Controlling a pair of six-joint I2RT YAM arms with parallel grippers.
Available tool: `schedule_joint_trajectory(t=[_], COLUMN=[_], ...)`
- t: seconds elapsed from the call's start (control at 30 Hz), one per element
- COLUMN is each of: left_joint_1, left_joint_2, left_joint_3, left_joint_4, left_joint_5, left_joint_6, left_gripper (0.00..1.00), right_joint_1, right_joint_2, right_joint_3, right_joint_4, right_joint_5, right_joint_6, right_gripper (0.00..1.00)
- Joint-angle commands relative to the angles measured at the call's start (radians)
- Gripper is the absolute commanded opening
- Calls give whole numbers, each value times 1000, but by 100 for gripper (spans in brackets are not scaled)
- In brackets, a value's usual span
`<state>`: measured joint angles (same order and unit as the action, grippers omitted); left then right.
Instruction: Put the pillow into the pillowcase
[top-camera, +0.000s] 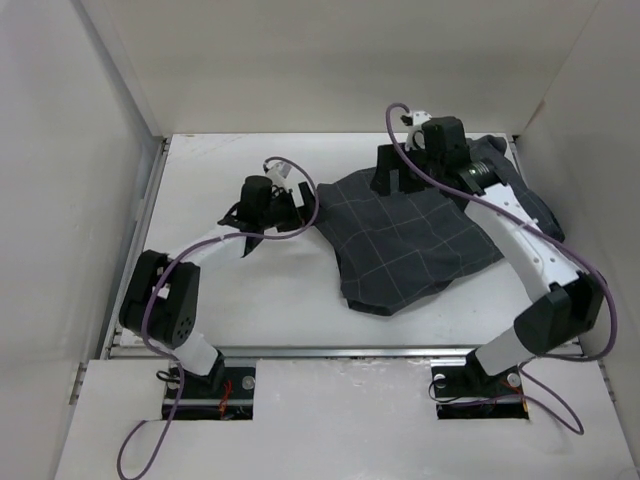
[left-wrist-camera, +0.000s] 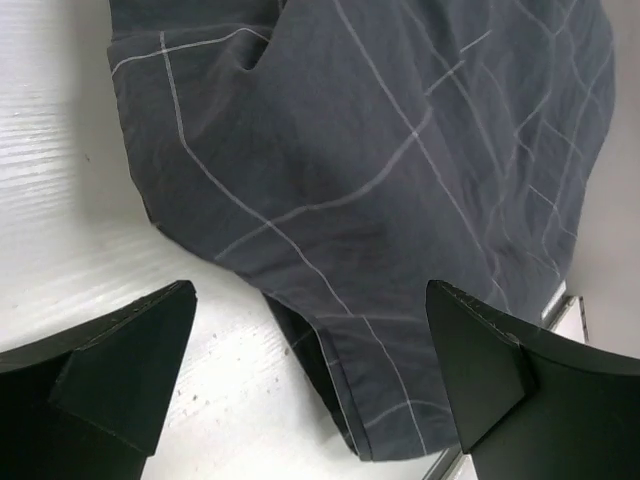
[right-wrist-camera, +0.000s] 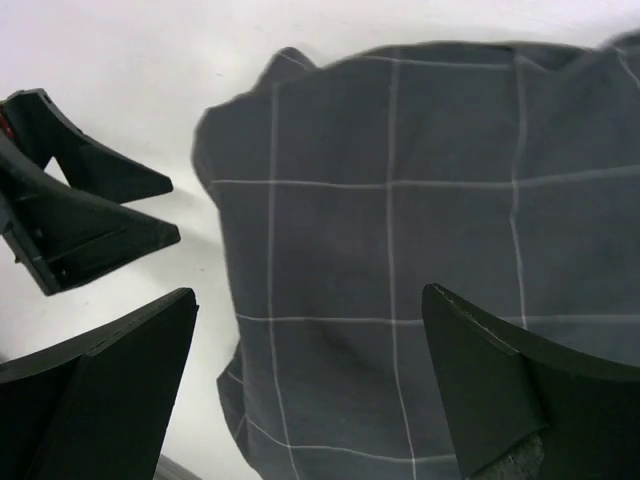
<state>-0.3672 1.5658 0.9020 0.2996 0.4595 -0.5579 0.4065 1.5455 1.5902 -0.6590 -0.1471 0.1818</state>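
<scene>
Pillowcase (top-camera: 410, 240) spread on surface (top-camera: 250, 290), long axis roughly left–right. Left tool (top-camera: 300, 210), jaws apart, empty, just beside pillowcase's left edge; likely nearer arm for that edge. Right tool (top-camera: 398, 185), jaws apart, empty, over pillowcase's far edge. Pillow not visible; whether inside pillowcase, cannot tell.

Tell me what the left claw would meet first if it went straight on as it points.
Probably the pillowcase: its edge lies straight ahead of the open left claw. Depth is unclear, so it might touch the table first.
</scene>
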Motion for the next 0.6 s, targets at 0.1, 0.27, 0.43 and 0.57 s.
schedule_joint_trajectory(t=[0.1,0.27,0.43,0.57], left_joint_1=[-51,-87,5,148], left_joint_2=[201,315,252,139], left_joint_3=[158,251,232,230], left_joint_4=[70,101,78,-62], left_joint_5=[53,82,-17,-192], left_joint_6=[-7,-37,-47,27], left_gripper=[100,12,0,0], right_joint_1=[-38,-81,-90,-90], right_joint_2=[-188,-278,-320,-344], right_joint_3=[-188,-255,-266,-266], right_joint_4=[46,13,-20,-21], right_joint_5=[179,256,346,356], right_joint_6=[64,74,74,74], right_gripper=[99,99,99,99])
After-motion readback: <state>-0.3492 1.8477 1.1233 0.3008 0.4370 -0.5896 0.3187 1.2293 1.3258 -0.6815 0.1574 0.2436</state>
